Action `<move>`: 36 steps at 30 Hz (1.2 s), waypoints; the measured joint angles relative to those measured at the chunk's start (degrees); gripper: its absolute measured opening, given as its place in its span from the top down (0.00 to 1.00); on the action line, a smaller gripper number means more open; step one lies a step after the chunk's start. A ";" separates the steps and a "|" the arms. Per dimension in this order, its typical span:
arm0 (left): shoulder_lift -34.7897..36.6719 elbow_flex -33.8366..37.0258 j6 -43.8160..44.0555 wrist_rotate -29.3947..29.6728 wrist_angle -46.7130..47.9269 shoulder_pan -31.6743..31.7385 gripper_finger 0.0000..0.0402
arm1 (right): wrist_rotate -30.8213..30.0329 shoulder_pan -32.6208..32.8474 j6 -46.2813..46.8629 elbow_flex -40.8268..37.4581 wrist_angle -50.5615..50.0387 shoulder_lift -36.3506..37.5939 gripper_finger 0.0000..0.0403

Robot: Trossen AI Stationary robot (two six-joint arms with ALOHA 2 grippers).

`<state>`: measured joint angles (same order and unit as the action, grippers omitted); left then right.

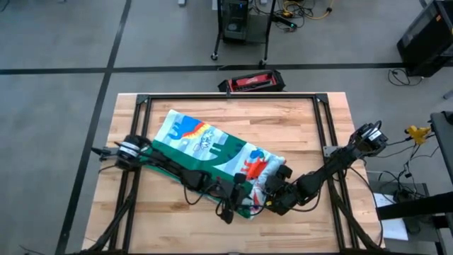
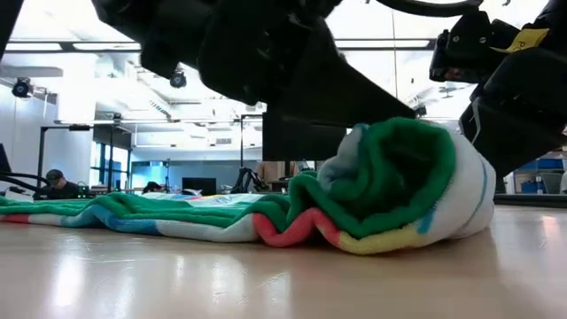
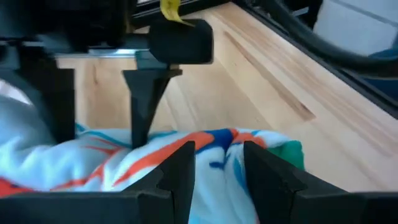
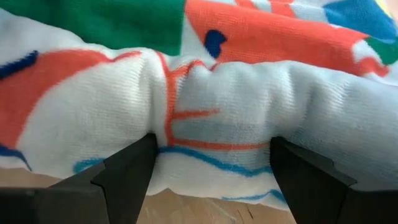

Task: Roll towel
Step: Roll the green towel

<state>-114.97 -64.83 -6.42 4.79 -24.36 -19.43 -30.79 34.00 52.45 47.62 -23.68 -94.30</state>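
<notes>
From above, the towel [image 1: 212, 152] lies slantwise across the bench [image 1: 311, 127], its long axis running from the far left toward the near right, where a short rolled part sits under both grippers; the left gripper [image 1: 237, 195] and right gripper [image 1: 277, 193] meet at that near end, about equally close, with the flat unrolled length stretching away toward the far left. At bench height, the roll [image 2: 399, 190] shows as a thick green-and-white coil at the right, the flat tail trailing off to the left, so the roll would have to travel that way. Through the left wrist camera, the left fingers [image 3: 180, 171] stand spread with printed cloth bulging between them, the right arm's dark fingers just beyond. Through the right wrist camera, the right fingers [image 4: 127, 171] are spread wide against the roll's side, cloth filling the gap.
</notes>
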 joint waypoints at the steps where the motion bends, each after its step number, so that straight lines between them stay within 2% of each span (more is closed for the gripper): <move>1: 0.16 0.28 -0.02 0.79 -0.04 -0.03 0.70 | 0.00 0.00 0.00 -0.02 0.00 0.01 0.25; 7: -1.67 0.21 -3.24 2.72 -10.63 0.95 0.70 | 0.20 0.02 -0.04 -0.07 -0.04 0.00 0.26; 9: -2.93 0.42 -4.01 2.54 -11.59 1.64 0.70 | 0.22 0.02 0.14 -0.07 -0.04 0.00 0.27; 16: -8.03 0.28 -2.60 -3.18 -20.55 2.83 0.70 | 0.10 0.02 0.70 -0.07 0.00 0.00 0.26; 24: -8.68 0.26 -2.08 -3.42 -15.72 3.44 0.70 | -0.22 -0.02 -1.24 0.59 -0.58 0.72 0.25; 36: -8.64 0.72 -1.57 -3.45 -13.18 3.79 0.70 | -5.18 -1.52 0.75 1.64 -15.13 12.91 0.27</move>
<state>-123.61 -64.12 -7.99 1.34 -37.54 -15.64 -35.97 32.48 53.20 49.25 -38.81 -81.39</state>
